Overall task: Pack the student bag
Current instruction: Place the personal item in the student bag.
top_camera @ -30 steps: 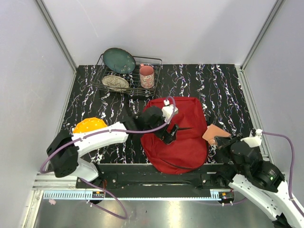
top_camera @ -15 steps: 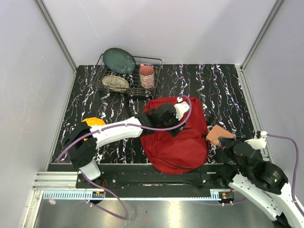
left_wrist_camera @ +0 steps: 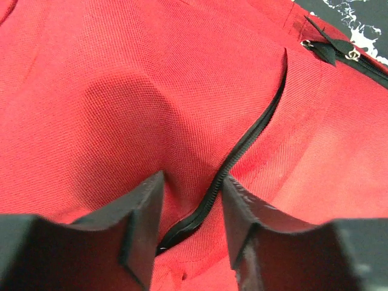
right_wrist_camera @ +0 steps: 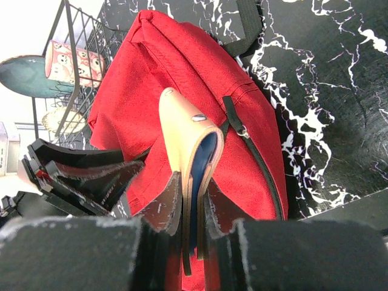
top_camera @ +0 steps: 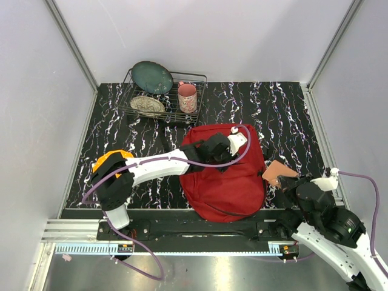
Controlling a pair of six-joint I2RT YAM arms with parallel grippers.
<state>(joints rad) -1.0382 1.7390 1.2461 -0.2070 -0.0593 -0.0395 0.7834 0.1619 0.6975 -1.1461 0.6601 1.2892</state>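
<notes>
Since a second ago the left arm has reached further right across the bag, and its jaws have drawn in from wide to about half apart. The left gripper (left_wrist_camera: 193, 194) now straddles a raised fold of red cloth, with the black zip (left_wrist_camera: 254, 133) running up between the two jaws. A gap shows on both sides, so I see no firm pinch yet. The right gripper (right_wrist_camera: 193, 200) is clamped on a tan wallet (right_wrist_camera: 185, 130) with a blue inside, held on edge just right of the bag and above the table (top_camera: 285, 109).

By my reading, the step in hand is getting the front pocket open so the wallet can go in. The stretch of zip in view looks open, and a zip pull (left_wrist_camera: 330, 51) lies further along, away from the jaws. The next move seems to call for a sure pinch on the cloth beside the zip. Loose cloth may slide out of a shallow grip.

The student bag (top_camera: 233, 182) lies flat in the near middle of the table. It is dark red woven cloth, soft and slumped into folds, with black zips. A dish rack (top_camera: 159, 100) stands just behind it at the back, left of centre.
</notes>
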